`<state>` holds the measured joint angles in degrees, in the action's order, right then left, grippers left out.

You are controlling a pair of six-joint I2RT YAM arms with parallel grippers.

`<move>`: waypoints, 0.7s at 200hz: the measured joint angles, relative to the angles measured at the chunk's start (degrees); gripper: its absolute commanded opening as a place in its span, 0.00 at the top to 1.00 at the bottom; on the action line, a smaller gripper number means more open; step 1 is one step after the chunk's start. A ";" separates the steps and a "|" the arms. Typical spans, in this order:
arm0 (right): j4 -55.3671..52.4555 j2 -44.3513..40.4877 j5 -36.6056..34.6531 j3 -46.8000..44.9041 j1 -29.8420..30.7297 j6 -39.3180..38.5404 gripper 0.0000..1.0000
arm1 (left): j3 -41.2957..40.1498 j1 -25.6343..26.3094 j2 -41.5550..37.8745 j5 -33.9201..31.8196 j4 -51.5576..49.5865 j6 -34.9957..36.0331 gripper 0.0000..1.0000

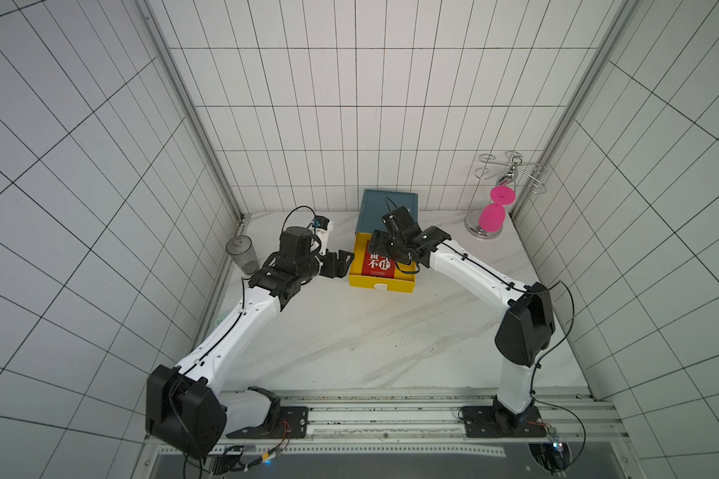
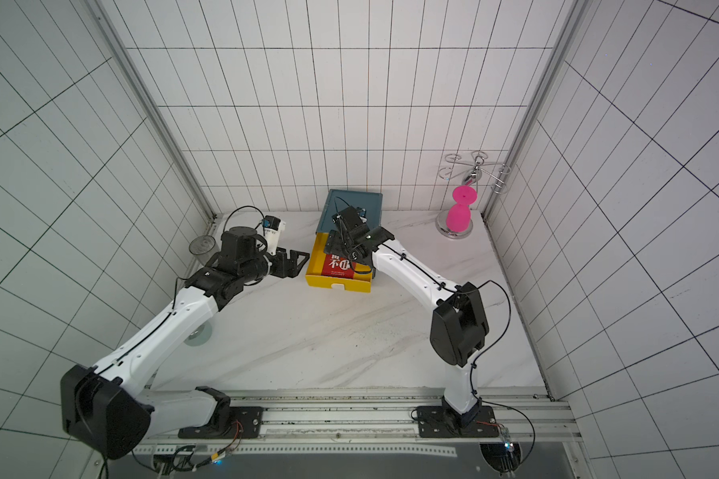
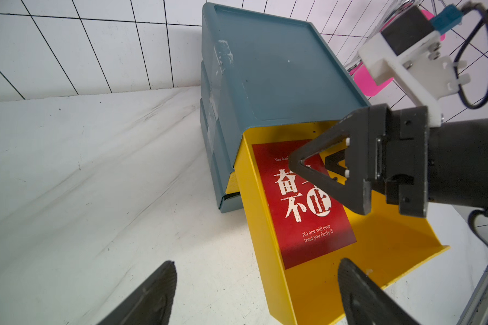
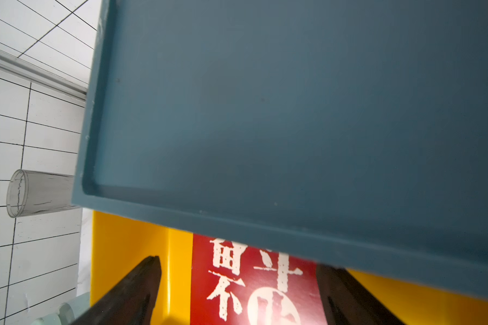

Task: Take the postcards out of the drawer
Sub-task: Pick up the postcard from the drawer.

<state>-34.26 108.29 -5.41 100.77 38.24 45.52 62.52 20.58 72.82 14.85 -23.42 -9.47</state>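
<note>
A yellow drawer (image 1: 380, 286) stands pulled out of a blue-grey cabinet (image 1: 387, 203) at the back of the table in both top views. Flat on the drawer floor lies a red postcard (image 3: 307, 225) with white Chinese characters, also visible as the postcard (image 1: 377, 265) from above. My right gripper (image 4: 237, 263) reaches down into the drawer just in front of the cabinet. It is open, with one finger on each side of the postcard (image 4: 251, 289). My left gripper (image 3: 257, 263) is open and holds nothing, hovering beside the drawer's left wall (image 3: 265, 225).
A clear plastic cup (image 1: 241, 253) stands by the left wall behind my left arm. A pink goblet (image 1: 494, 211) hangs on a chrome rack (image 1: 511, 170) in the back right corner. A pale green disc (image 2: 198, 334) lies under my left forearm.
</note>
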 measured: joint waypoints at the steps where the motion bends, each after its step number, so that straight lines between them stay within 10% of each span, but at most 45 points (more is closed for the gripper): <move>1: 0.02 0.00 0.02 0.00 -0.02 0.02 0.11 | 0.00 0.00 0.00 0.00 0.00 0.00 0.12; 140: -4.02 2.19 -4.74 1.36 0.31 0.83 0.11 | 0.02 0.00 0.81 -0.02 -0.42 0.07 0.12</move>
<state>-38.28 110.48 -10.15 102.13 38.54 46.35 62.54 20.58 73.63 14.83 -23.83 -9.41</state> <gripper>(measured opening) 0.890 0.883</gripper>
